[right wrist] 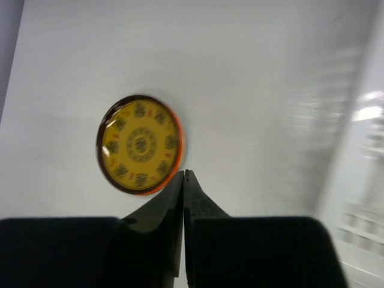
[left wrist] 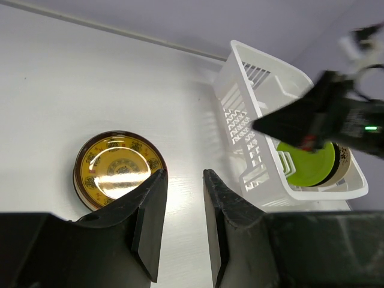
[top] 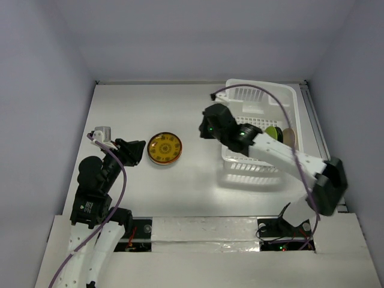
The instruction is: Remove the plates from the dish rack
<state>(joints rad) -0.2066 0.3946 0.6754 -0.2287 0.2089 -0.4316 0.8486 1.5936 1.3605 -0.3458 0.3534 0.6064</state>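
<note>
The left gripper [left wrist: 183, 175] is positioned at the left of the table [top: 120, 108], with its jaws set to a narrow gap and nothing between them. Just to its right, the yellow patterned plate [top: 164, 147], with a dark rim, lies flat on the table, outside the dish rack [top: 252, 174] and apart from it. The right gripper [right wrist: 184, 174] is between this plate and the rack's left wall, with its fingers pressed together and nothing held. The white slotted dish rack occupies the right side of the table, and the right arm [top: 282, 157] crosses above it. Inside the rack, a lime green plate [left wrist: 307, 165] stands on edge, with a dark plate directly behind it and a cream plate behind that.
</note>
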